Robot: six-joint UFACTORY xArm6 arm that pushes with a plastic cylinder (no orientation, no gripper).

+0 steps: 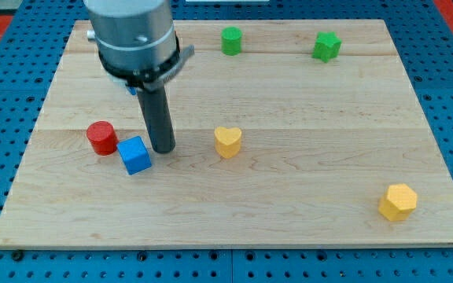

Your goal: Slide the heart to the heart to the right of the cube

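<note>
A yellow heart (227,141) lies near the middle of the wooden board (305,181). A blue cube (134,155) lies to its left, with a red cylinder (101,137) just left of the cube. My tip (163,148) rests on the board close to the cube's right side, between the cube and the yellow heart. The heart is well apart from the tip, to its right.
A green cylinder (231,40) and a green star-shaped block (327,46) lie near the view's top edge of the board. A yellow hexagonal block (398,202) lies at the view's bottom right. The arm's grey body (130,35) hangs over the top left.
</note>
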